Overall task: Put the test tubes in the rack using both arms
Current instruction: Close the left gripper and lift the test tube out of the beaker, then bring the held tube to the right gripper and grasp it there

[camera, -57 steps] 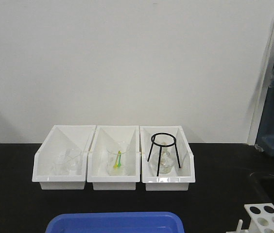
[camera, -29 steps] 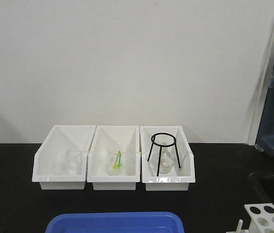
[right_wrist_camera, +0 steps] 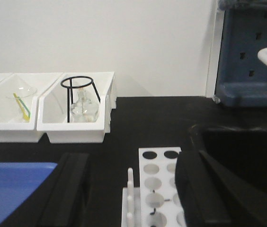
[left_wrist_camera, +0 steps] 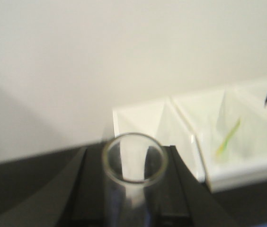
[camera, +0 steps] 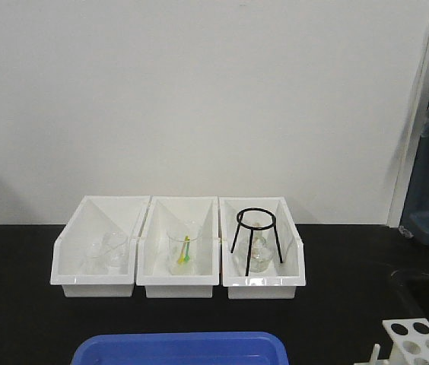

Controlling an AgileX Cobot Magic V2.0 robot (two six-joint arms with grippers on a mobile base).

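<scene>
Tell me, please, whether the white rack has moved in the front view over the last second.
No. The rack keeps its place in the bottom right corner of the front view, with the same gap to the blue tray.

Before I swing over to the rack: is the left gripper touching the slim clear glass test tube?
Touching. The left wrist view, though blurred, shows the test tube wedged between the black fingers of the left gripper, no gap either side.
</scene>
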